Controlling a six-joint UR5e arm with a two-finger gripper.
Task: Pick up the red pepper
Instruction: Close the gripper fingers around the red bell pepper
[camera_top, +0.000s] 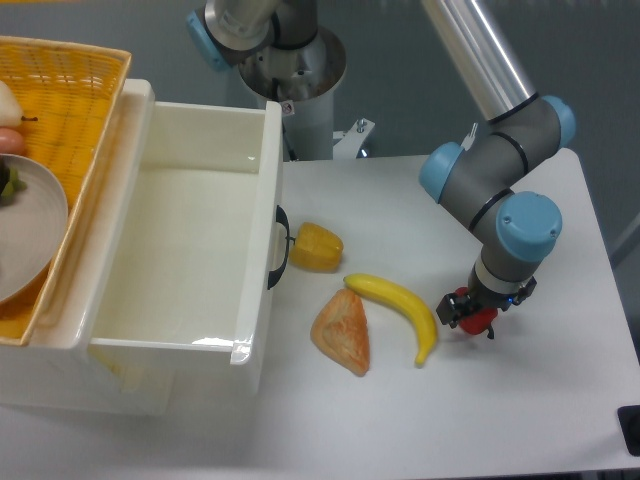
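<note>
Spread across the scene: a white worktop (520, 400), carrying everything below.
Occupied the left half: a deep white bin (180, 260) with a dark handle on its right wall, interior bare and glossy.
Leaned in from the upper right: the UR5e arm (500, 180), grey with blue joint caps, wrist pointed down near the worktop's right side.
Sat beside the bin at far left: a yellow woven basket (75, 110), holding a pale plate (30, 225) only partly in view.
Lay in the middle, curving from the centre toward the lower right: a banana (398, 305).
Rested just left of the banana: an orange wedge-shaped piece (342, 333).
Stood just beside the bin's handle, above the banana: a yellow pepper (316, 247).
Hung low under the wrist, right of the banana's tip: the gripper (472, 312), jaws set either side of the red pepper (478, 320) but wide open, not pinching it, though actual contact hard to confirm at this size.
Showed only partly beneath the black fingers: the red pepper, near the worktop's right side, apart from the banana.
</note>
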